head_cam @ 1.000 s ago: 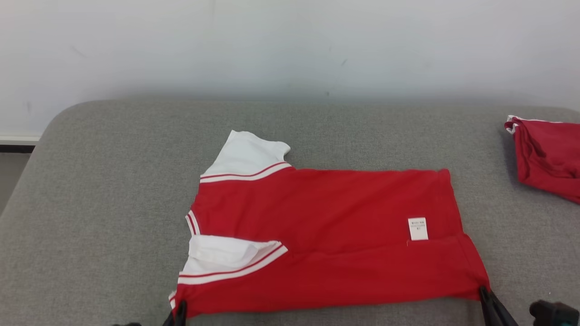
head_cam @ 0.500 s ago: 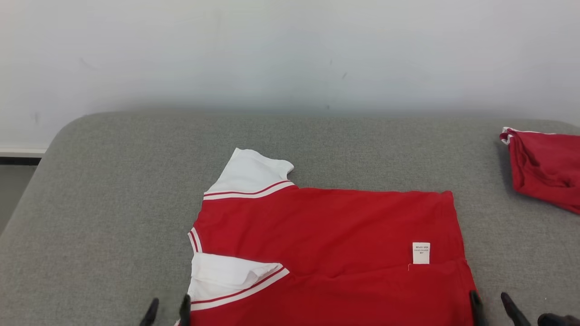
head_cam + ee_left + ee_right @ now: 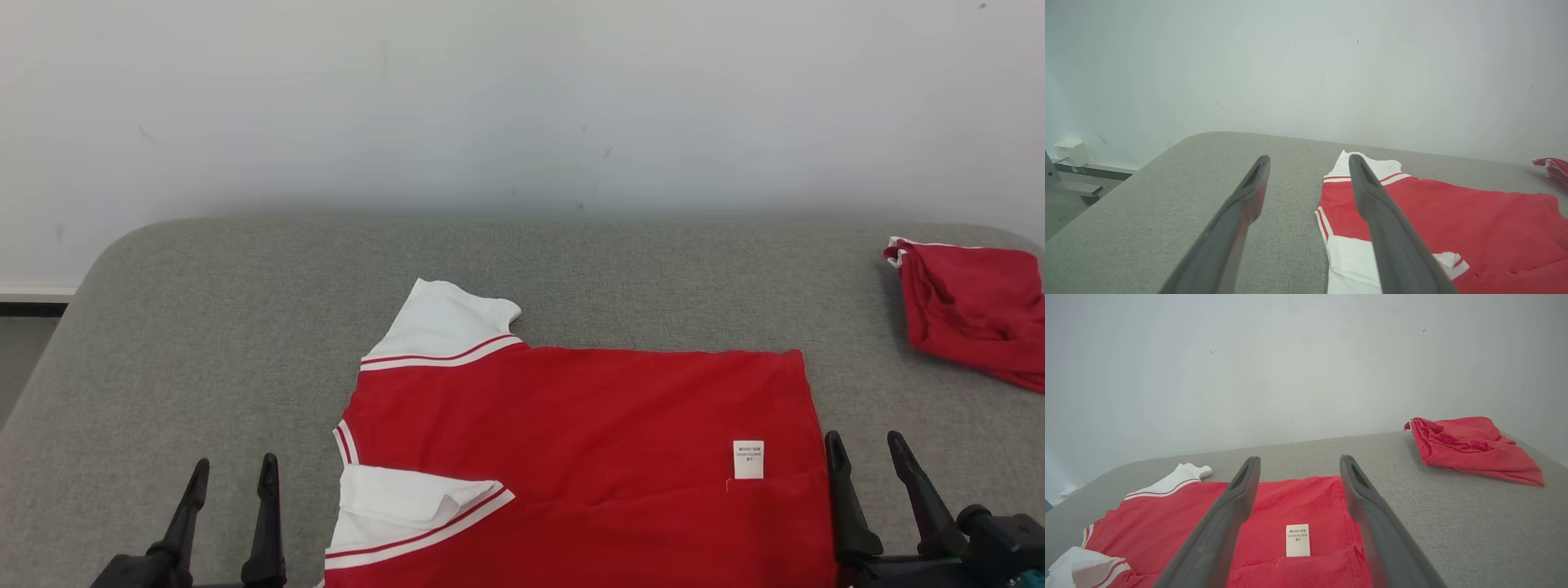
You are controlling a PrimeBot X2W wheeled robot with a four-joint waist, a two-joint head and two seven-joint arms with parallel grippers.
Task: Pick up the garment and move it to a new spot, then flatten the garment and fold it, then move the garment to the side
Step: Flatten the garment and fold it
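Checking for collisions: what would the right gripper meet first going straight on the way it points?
Probably the white wall: the right gripper, jaws open, seems aimed above the red shirt and grey cushion, though depth is unclear.

The left gripper (image 3: pixel 233 464) and right gripper (image 3: pixel 864 439) are alike: each has two long, slim fingers (image 3: pixel 1384 228) that look black from the head view and matt dark grey up close, broad at the root and narrowing to a blunt, rounded tip. Near each tip the inner face carries a shallow sunken slot (plain in both wrist views), while the rest of the surface is smooth and dull. The finger roots thicken into black blocks, and beside the right pair sits a rounded black housing (image 3: pixel 1000 531) with a speck of teal at its lower edge
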